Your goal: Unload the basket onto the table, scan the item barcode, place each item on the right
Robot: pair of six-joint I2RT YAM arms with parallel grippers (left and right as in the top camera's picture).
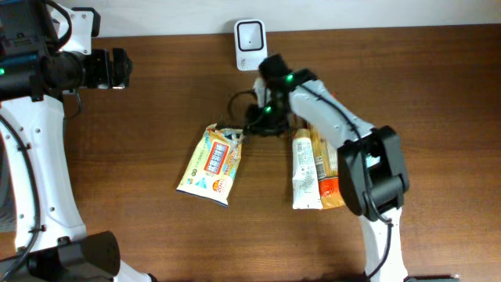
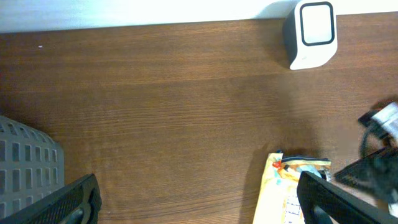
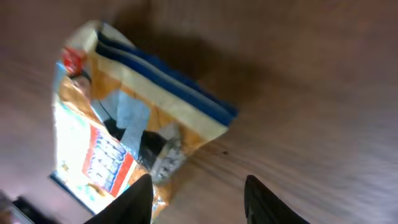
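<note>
Counter (image 1: 438, 94), brown wood.
- Scanner (image 1: 250, 45): white, upright, at the middle of the far edge.
- Yellow snack bag (image 1: 211, 164): lying flat near the counter's middle, its crimped end towards the scanner.
- Right pincer (image 3: 199, 205): fingers apart with bare wood between them, just beside the bag's crimped end; contact cannot be told.
- Left pincer (image 2: 199, 211): fingers wide apart, holding nothing, over the far left corner.
- White packet (image 1: 302, 176) and orange packet (image 1: 329, 176): side by side, right of the bag, partly under the right arm.
- Grey basket (image 2: 25, 162): at the left edge.
</note>
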